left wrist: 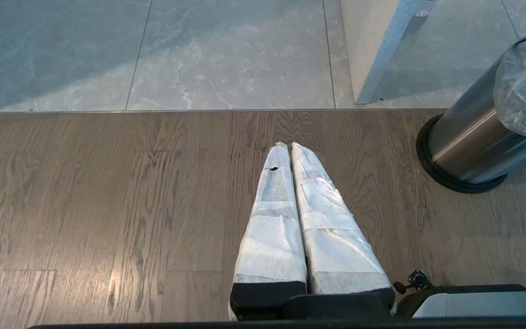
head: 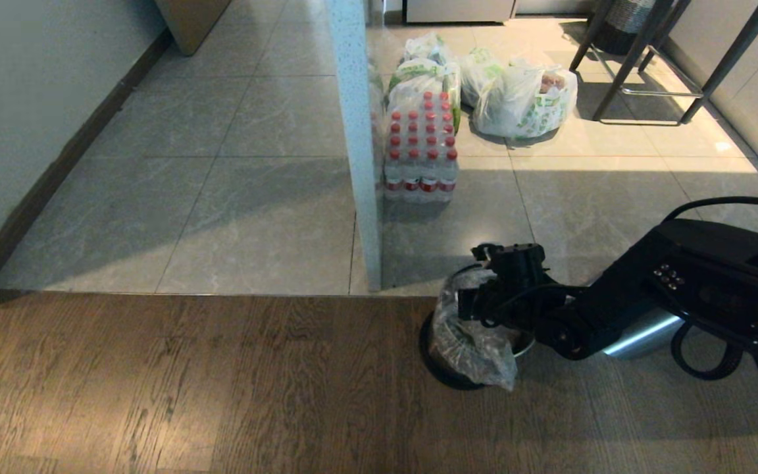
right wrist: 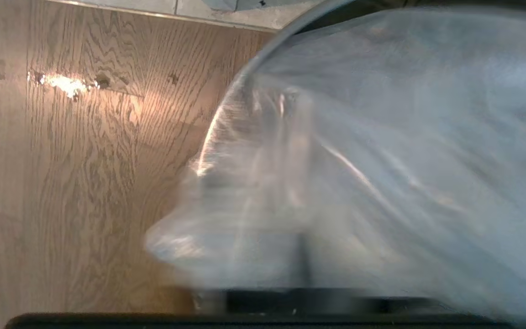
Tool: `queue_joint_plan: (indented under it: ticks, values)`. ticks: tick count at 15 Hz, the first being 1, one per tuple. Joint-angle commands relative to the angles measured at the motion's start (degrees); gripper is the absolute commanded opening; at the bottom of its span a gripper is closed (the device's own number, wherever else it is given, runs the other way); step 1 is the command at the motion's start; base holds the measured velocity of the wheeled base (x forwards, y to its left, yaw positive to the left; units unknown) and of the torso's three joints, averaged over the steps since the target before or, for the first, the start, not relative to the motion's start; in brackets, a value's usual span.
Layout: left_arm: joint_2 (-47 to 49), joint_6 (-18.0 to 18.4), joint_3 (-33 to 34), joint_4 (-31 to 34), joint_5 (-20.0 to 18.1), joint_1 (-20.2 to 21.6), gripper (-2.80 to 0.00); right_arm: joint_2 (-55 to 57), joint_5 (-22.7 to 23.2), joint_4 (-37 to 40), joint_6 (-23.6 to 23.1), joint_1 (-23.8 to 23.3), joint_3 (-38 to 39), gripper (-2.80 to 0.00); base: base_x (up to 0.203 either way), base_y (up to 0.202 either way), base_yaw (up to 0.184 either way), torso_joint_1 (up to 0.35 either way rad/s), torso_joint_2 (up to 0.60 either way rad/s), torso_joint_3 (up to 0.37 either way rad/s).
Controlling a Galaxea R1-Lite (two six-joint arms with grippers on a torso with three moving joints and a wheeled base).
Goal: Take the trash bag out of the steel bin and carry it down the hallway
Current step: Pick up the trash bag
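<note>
The trash bag (head: 468, 342) is a clear crinkly liner, bunched over the black ring of the steel bin (head: 642, 334) on the wood floor. A separate brushed steel cylinder shows under my right forearm. My right gripper (head: 474, 299) sits at the top of the bag and is shut on a fold of it. In the right wrist view the film (right wrist: 381, 137) drapes over the fingers and hides them. My left gripper (left wrist: 289, 146) is shut and empty, parked over the planks left of the bin (left wrist: 468, 141). The hallway (head: 234, 197) of grey tiles runs ahead on the left.
A pale pillar (head: 359, 145) stands just beyond the bin at the tile edge. Behind it are a pack of red-capped bottles (head: 422, 151) and white grocery bags (head: 524, 99). Dark furniture legs (head: 635, 59) stand at the far right. A wall with a dark baseboard (head: 56, 164) lines the left.
</note>
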Motion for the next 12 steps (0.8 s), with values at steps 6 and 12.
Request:
queue_joint_plan:
  ticks: [6, 12]
  values:
    - [0.02, -0.03, 0.09, 0.0, 0.04, 0.01, -2.8, -7.56, 0.36, 1.18, 0.56, -0.31, 3.22, -2.8, 0.0, 0.0, 0.0, 0.0, 0.0, 0.0]
    - [0.02, -0.03, 0.09, 0.0, 0.04, 0.01, -2.8, -27.72, 1.34, 9.03, 1.16, -1.0, 8.35, -2.8, 0.0, 0.0, 0.0, 0.0, 0.0, 0.0]
